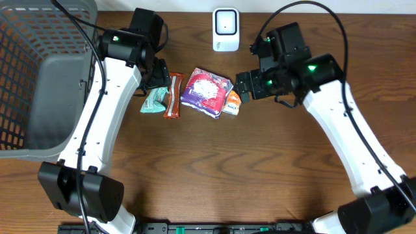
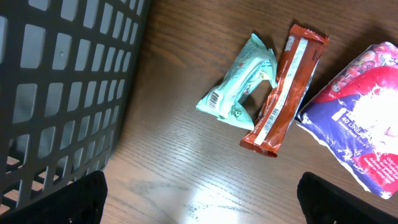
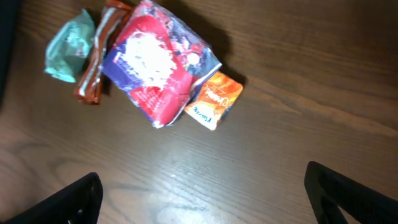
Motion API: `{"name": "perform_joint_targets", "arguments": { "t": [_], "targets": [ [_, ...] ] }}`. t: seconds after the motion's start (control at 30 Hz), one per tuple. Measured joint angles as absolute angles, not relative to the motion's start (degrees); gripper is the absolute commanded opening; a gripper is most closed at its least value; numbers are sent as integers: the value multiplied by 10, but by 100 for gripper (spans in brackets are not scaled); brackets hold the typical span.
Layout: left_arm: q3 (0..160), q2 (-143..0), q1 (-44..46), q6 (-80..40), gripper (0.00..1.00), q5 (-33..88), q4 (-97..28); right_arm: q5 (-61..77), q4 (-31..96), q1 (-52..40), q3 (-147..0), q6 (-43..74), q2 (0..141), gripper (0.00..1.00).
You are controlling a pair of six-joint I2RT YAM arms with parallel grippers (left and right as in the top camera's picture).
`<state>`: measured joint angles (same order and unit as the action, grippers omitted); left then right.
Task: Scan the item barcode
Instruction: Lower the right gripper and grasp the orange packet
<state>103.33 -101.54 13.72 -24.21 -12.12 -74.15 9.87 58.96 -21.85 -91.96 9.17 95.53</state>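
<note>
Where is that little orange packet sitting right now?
In the overhead view the orange packet lies on the table just right of centre, against the right edge of the purple bag, below the white scanner.

The wooden table (image 1: 214, 175) carries a mint packet (image 1: 155, 101), red bar (image 1: 173, 96), purple bag (image 1: 206, 91) and orange packet (image 1: 232, 103). Behind them stands what seems a white scanner (image 1: 225, 29). A grey basket (image 1: 39, 78) sits left.

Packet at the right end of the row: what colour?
The packet is orange; it shows best in the right wrist view.
</note>
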Motion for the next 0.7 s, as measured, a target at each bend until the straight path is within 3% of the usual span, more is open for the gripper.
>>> {"name": "perform_joint_targets", "arguments": {
  "t": [0.7],
  "targets": [
    [1033,-1015,137,-242,98,-121,-741,57,573,-218,-920,96,966,99]
  ]
}}
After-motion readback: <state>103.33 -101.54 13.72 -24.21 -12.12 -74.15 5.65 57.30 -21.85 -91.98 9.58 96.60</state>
